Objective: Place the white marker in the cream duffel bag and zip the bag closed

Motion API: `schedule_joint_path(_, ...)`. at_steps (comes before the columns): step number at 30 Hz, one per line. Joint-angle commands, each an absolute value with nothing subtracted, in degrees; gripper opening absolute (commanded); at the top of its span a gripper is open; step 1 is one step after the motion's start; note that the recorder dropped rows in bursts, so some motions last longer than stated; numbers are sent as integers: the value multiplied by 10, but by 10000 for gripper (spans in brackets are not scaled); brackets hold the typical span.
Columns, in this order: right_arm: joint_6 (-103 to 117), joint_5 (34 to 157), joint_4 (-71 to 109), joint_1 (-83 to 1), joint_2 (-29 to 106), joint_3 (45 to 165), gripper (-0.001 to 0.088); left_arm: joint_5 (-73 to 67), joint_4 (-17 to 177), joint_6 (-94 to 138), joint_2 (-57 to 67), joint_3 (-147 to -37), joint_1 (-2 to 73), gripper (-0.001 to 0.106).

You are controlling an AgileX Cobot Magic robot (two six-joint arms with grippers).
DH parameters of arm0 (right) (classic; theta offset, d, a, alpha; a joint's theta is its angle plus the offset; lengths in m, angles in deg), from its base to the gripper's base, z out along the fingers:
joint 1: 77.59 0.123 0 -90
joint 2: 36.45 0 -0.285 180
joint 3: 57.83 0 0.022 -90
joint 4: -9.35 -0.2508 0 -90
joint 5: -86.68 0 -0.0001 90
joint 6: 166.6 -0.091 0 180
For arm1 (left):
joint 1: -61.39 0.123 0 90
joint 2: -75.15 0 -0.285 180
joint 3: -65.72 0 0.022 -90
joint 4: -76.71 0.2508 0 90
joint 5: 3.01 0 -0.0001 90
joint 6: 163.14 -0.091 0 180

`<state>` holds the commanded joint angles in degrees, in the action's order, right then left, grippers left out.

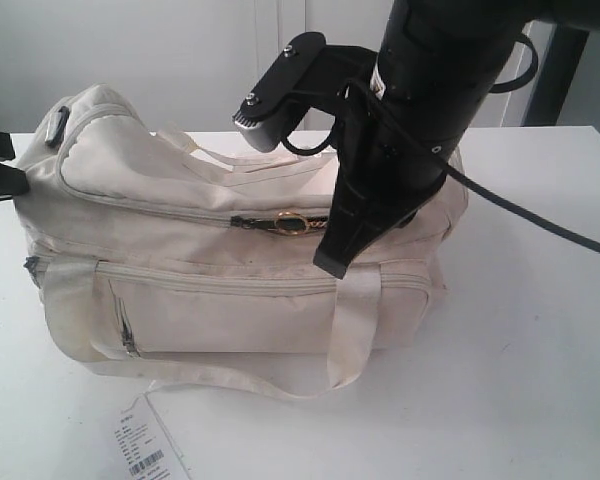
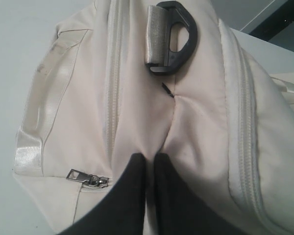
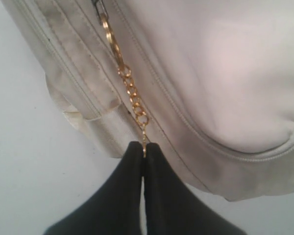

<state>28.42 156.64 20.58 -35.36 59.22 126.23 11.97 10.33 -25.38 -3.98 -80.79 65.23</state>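
Right claw (image 3: 143, 147): closed, tips pinching the end link of the gold chain (image 3: 132, 98) that hangs off the top zipper pull. Chain runs straight from the tips up to its ring.

Left claw (image 2: 148, 157): closed on a fold of the fabric at the end of the cream duffel bag (image 1: 180, 300), creases converging into the tips. Just past it are a black buckle (image 2: 179, 39) on grey webbing and a silver zipper pull (image 2: 88, 178) on a side pocket.

Bag: top zipper teeth meet from the left end up to the slider. A short dark slit shows by the gold ring (image 1: 290, 222); the rest is under the right arm. Front pocket zips look shut. Contents not visible.

White marker: can't see it in any view, can't tell where it is.

Desk (image 1: 520, 350): white, with the bag sitting left of centre and one strap handle draped down its front. A barcode label (image 1: 145, 450) lies flat by the near edge, left side. Plain pale wall (image 1: 130, 50) behind.
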Motion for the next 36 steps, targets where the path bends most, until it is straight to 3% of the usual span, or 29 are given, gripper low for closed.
schedule_joint_path(21,286,1556,190,-354,579,1242,0,113,121,-283,-40,-807,652,28)
schedule_joint_path(24,286,1533,173,-354,579,1242,0,112,138,-283,-40,-807,652,212)
schedule_joint_path(30,292,1498,168,-354,579,1242,0,129,172,-277,-40,-807,652,933)
schedule_joint_path(32,298,1498,166,-354,579,1242,0,151,179,-277,-33,-807,652,1021)
schedule_joint_path(36,317,1490,162,-354,579,1228,0,179,224,-277,-2,-807,652,1023)
